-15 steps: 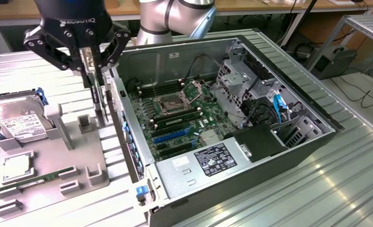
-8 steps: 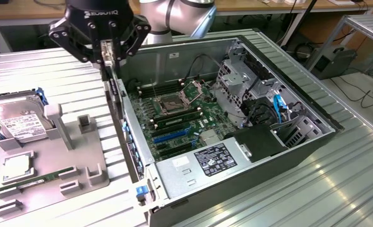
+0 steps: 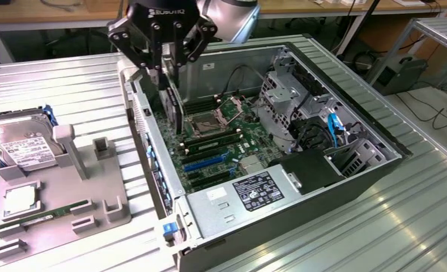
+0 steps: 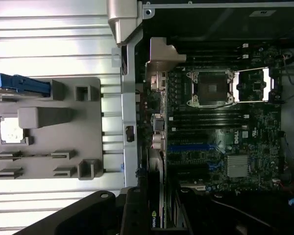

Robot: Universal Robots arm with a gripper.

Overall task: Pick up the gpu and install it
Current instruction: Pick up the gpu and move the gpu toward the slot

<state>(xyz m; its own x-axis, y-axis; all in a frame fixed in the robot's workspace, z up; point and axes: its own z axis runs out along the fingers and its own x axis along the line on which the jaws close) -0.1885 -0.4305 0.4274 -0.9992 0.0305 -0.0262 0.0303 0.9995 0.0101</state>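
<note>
My gripper (image 3: 166, 67) hangs over the open computer case (image 3: 359, 170), shut on the gpu (image 3: 171, 102). The gpu is a thin black card held on edge, its lower end reaching down beside the case's rear wall, above the motherboard (image 3: 223, 139). In the wrist view the fingers (image 4: 132, 215) clamp the card's top edge, where a green logo shows on the gpu (image 4: 154, 218). Below it lie the expansion slots (image 4: 191, 147), one of them blue. The card's fan and bracket are hidden.
A grey fixture tray (image 3: 94, 192) on the exterior view's left holds a silver hard drive (image 3: 19, 144), a green memory stick (image 3: 46, 215) and a square chip (image 3: 19, 201). Inside the case are the processor socket (image 3: 208, 120), a drive cage (image 3: 284, 96) and the power supply (image 3: 238, 198).
</note>
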